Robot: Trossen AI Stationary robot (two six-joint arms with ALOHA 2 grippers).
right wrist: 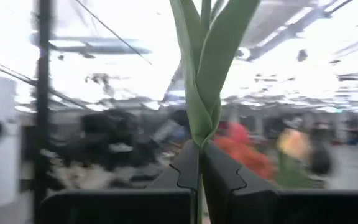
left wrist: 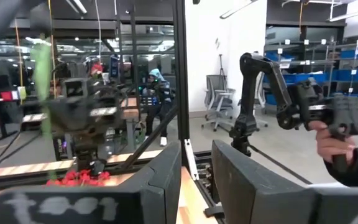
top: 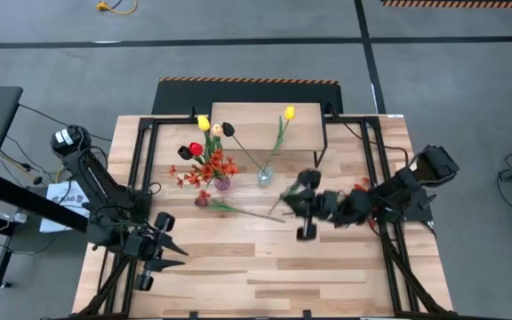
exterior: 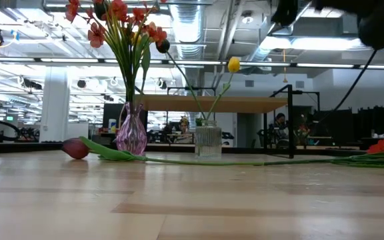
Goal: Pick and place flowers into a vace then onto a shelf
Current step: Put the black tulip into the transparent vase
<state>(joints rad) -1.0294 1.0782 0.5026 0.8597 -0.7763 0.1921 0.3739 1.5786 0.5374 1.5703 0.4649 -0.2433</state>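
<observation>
Two vases [exterior: 132, 133] of tulips, right gripper [right wrist: 199, 163] pinching green stem [right wrist: 205, 93]

White papers [top: 60, 197] lie off the table at 9 o'clock. Grey office chair [left wrist: 219, 99] beyond. Person's hand [left wrist: 331, 144] grips a black handle at 3 o'clock.

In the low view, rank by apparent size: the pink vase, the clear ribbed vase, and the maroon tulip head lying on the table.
1. Pink vase, the tallest.
2. Clear ribbed vase, shorter; it may stand at a different depth, so this gap is unsure.
3. Maroon tulip head, clearly the smallest.
</observation>
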